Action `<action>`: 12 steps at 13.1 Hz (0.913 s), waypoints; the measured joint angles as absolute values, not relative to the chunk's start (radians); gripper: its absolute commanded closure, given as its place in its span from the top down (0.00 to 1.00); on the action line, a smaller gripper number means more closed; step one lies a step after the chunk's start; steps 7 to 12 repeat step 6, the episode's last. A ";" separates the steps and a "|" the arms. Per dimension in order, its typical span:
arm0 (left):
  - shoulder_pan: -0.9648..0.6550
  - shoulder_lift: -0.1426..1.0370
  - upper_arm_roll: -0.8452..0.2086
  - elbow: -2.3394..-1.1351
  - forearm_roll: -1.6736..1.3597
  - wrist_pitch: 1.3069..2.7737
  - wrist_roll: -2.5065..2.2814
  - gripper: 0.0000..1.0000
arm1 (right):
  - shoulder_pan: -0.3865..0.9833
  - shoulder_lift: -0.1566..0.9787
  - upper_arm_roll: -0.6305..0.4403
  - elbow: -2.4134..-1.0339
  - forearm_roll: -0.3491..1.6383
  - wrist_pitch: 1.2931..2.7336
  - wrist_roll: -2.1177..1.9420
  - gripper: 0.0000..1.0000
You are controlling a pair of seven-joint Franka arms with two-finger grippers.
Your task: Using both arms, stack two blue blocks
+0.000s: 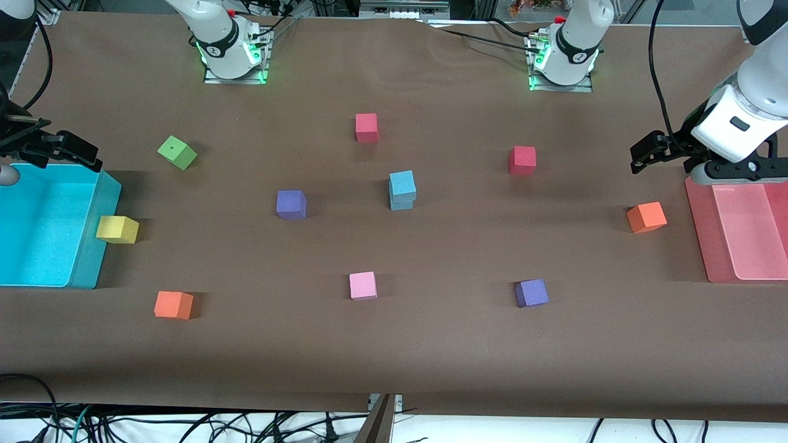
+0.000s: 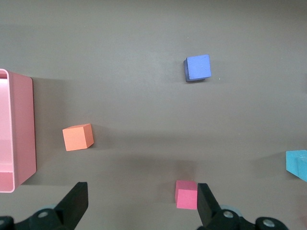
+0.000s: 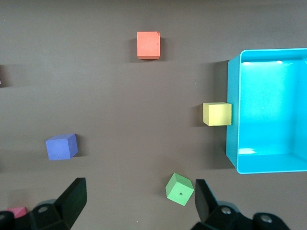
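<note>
Two light blue blocks stand stacked in the middle of the table, the upper blue block (image 1: 402,182) resting on the lower blue block (image 1: 403,202) and turned slightly on it. No gripper touches them. My left gripper (image 1: 643,154) hangs open and empty over the table at the left arm's end, beside the pink tray (image 1: 702,234). In the left wrist view its open fingers (image 2: 76,203) frame a red cube on the table, with a corner of the blue stack (image 2: 297,164) at the edge. My right gripper (image 1: 74,151) hovers open and empty over the table beside the cyan bin.
Loose cubes lie around the stack: a purple cube (image 1: 291,204), pink cube (image 1: 363,285), red cubes (image 1: 367,127) (image 1: 522,160), another purple cube (image 1: 532,293), orange cubes (image 1: 646,217) (image 1: 173,304), a green cube (image 1: 177,152). A yellow cube (image 1: 117,229) touches the bin's wall.
</note>
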State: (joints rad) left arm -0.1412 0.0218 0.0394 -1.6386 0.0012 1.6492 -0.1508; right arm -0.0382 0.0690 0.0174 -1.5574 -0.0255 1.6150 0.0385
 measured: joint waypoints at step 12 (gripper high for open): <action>-0.141 0.022 0.035 -1.638 0.001 1.644 -0.151 1.00 | -0.036 0.069 0.026 -1.557 -0.025 1.615 0.038 1.00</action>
